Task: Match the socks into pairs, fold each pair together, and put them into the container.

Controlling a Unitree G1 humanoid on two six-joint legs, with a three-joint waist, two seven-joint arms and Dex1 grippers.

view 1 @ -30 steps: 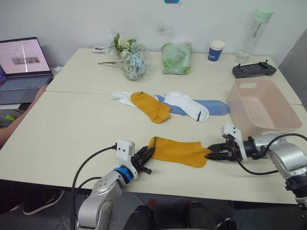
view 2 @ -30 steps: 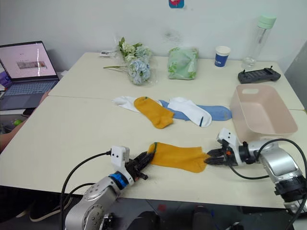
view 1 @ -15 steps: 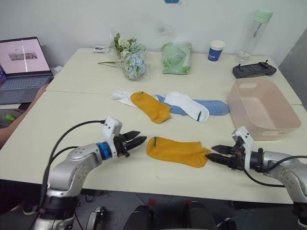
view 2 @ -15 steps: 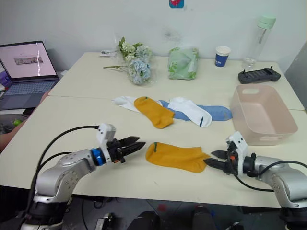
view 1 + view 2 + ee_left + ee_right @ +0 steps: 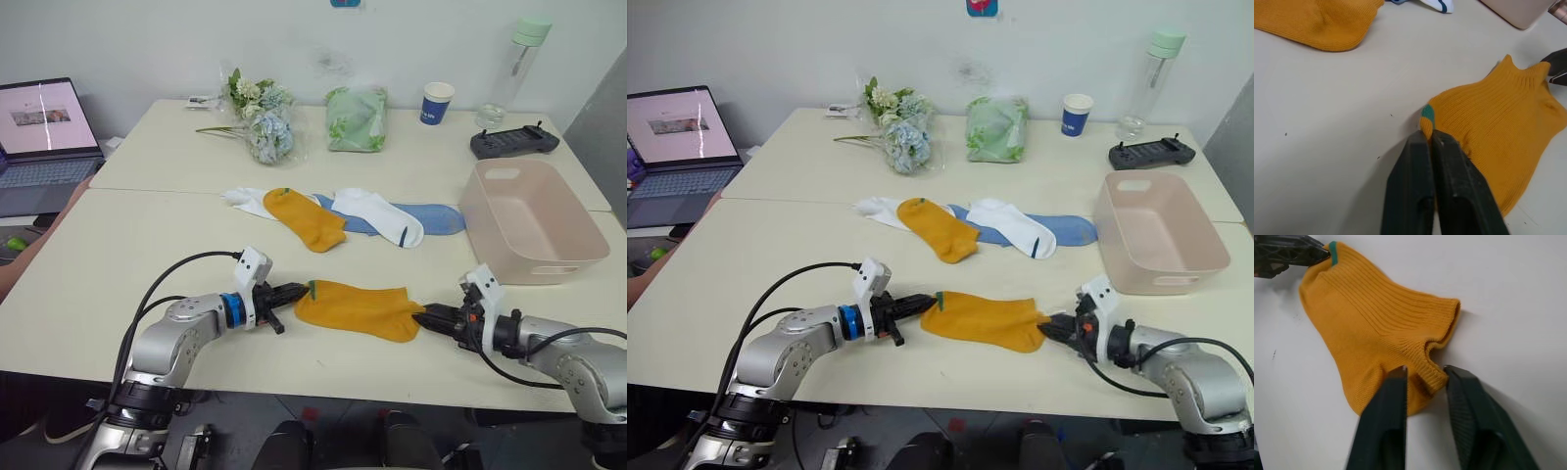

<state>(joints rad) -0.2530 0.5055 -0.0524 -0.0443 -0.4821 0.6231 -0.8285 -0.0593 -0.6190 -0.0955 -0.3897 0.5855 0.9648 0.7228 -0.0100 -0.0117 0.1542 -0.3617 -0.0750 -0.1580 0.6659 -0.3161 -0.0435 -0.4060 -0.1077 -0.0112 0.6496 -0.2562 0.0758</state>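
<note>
A mustard-yellow sock (image 5: 358,306) lies flat near the table's front edge. My left gripper (image 5: 299,290) is shut on its left end, beside a small green mark (image 5: 1427,111). My right gripper (image 5: 1425,369) is open at the sock's right end, its fingers (image 5: 1388,421) straddling the ribbed edge. Behind, in a row across mid-table, lie a second yellow sock (image 5: 304,217), a white sock (image 5: 377,215), a light blue sock (image 5: 436,217) and another white sock (image 5: 243,197) partly covered. The pink container (image 5: 578,235) stands at the right.
A laptop (image 5: 39,127) sits at the far left, with a person's arm (image 5: 29,257) at the table's left edge. Along the back are flowers (image 5: 260,122), a green cloth bundle (image 5: 355,117), a paper cup (image 5: 438,103), a bottle (image 5: 514,59) and a black controller (image 5: 514,142).
My left gripper, open and clear of the sock half a second ago, has moved right and shut on its left end. My right gripper has edged in around the right end.
</note>
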